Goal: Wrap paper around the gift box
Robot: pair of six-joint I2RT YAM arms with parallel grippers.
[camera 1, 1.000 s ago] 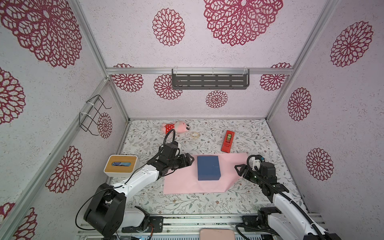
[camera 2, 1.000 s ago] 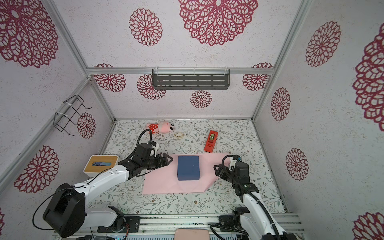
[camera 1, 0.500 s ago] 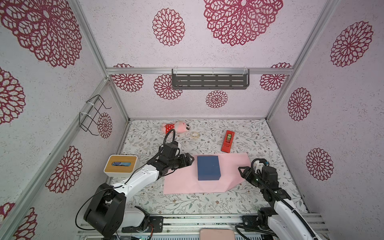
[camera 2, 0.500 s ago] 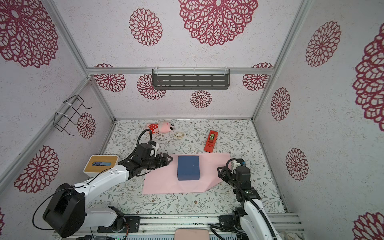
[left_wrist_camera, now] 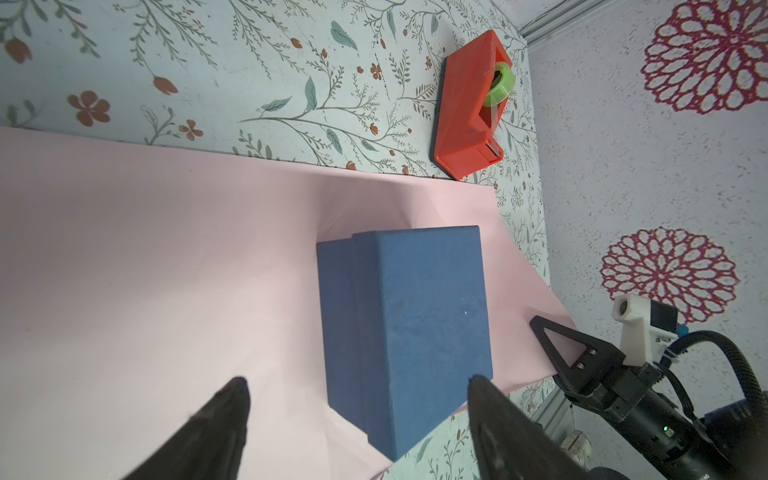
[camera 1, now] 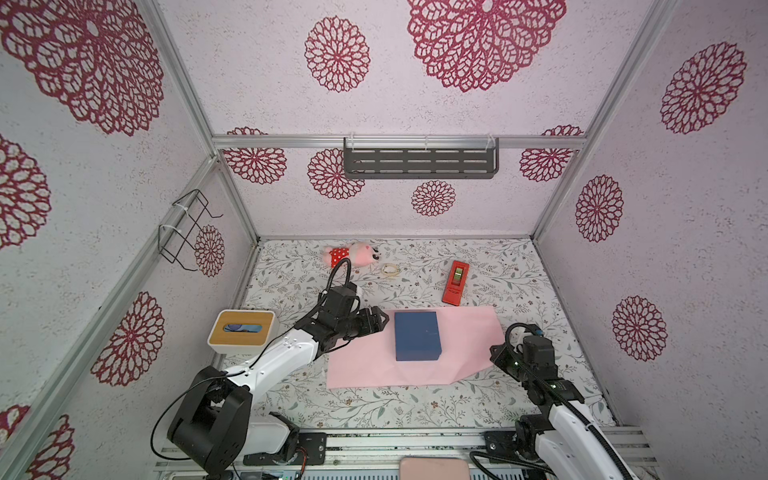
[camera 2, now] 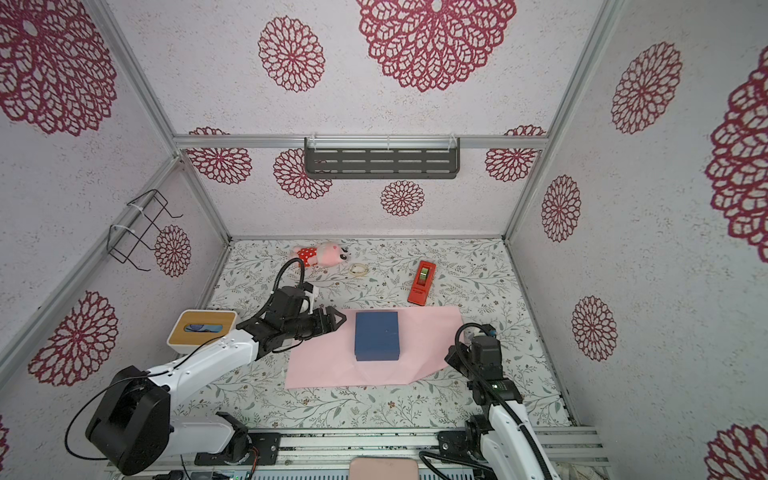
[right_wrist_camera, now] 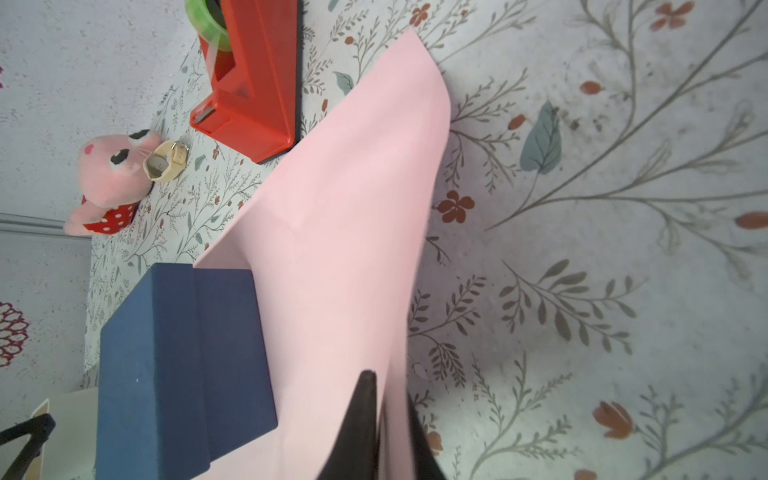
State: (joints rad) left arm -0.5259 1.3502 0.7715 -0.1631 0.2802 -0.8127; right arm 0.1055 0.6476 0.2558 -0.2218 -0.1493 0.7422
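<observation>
Right wrist view: what is gripped by the right gripper?

Its black fingers are pinched shut on the near right edge of the large, thin, pale pink sheet of paper, which is raised there off the floral-patterned table.

And the left gripper?

It is spread wide and nothing is held. It is poised over the sheet, just beside the matte navy-blue cardboard gift box.

How is the paper expected to handle?

It is judged light, limp and easily creased or torn, so it is best taken at an edge or corner. The box is judged stiff and light, and it is best pinned from above while the sheet is drawn over it.

Where is the box, and how is everything aligned?

In both top views the box is seen resting on the sheet, about midway along it and close to its far edge. The sheet's long axis runs across, from arm to arm. The box is nearly square from above, with its edges parallel to the sheet's. A flat red plastic tape dispenser lies just beyond the far edge.
</observation>
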